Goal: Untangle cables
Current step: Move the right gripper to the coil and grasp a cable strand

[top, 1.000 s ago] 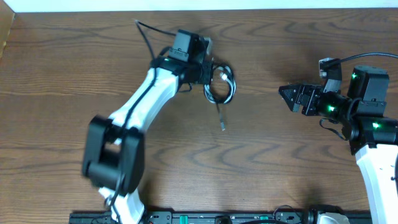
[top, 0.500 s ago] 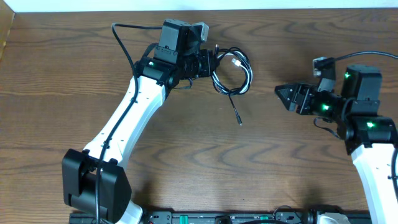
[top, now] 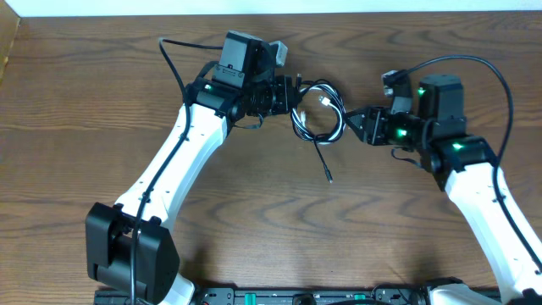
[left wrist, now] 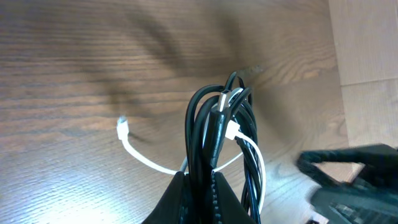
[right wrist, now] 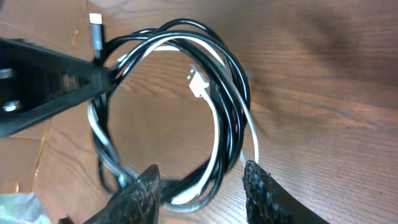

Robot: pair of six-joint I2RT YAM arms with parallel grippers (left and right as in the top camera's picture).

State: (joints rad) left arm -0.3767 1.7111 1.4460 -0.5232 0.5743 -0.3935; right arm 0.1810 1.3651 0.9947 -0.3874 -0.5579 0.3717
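Left pincer (top: 294, 95) clamped on the cables (top: 315, 135) from overhead, two cords, one black, one white, looped together near the table's (top: 254, 229) far edge, right pincer (top: 354, 123) just beside them, left wrist view, jaws shut on both cords, right wrist view, two fingers (right wrist: 261, 186) apart, loop between them.

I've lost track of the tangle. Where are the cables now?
Overhead view: the cables hang above centre-table toward the far edge, pinched on their left by the left gripper, with the right gripper open and straddling their right side.
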